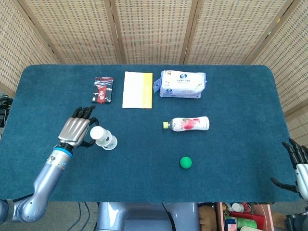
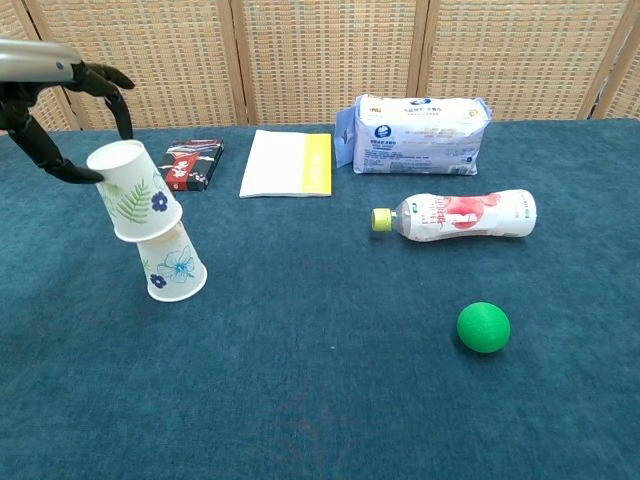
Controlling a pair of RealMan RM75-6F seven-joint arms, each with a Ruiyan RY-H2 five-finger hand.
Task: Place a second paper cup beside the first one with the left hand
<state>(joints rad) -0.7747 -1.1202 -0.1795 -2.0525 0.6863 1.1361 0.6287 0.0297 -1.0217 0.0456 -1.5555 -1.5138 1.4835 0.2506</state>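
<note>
Two upside-down white paper cups with leaf and flower prints are at the table's left. The lower cup (image 2: 176, 269) (image 1: 110, 142) stands on the blue cloth. The upper cup (image 2: 130, 190) (image 1: 97, 133) is raised and tilted to the left, its rim still overlapping the lower cup's top. My left hand (image 2: 55, 110) (image 1: 74, 131) grips the upper cup near its base, fingers curled around it. Off the table's front right corner, my right hand (image 1: 298, 163) hangs with fingers spread and holds nothing.
A red and black packet (image 2: 190, 163), a white and yellow pad (image 2: 288, 162) and a tissue pack (image 2: 422, 122) lie along the back. A drink bottle (image 2: 460, 215) lies on its side mid-right, with a green ball (image 2: 484, 327) in front of it.
</note>
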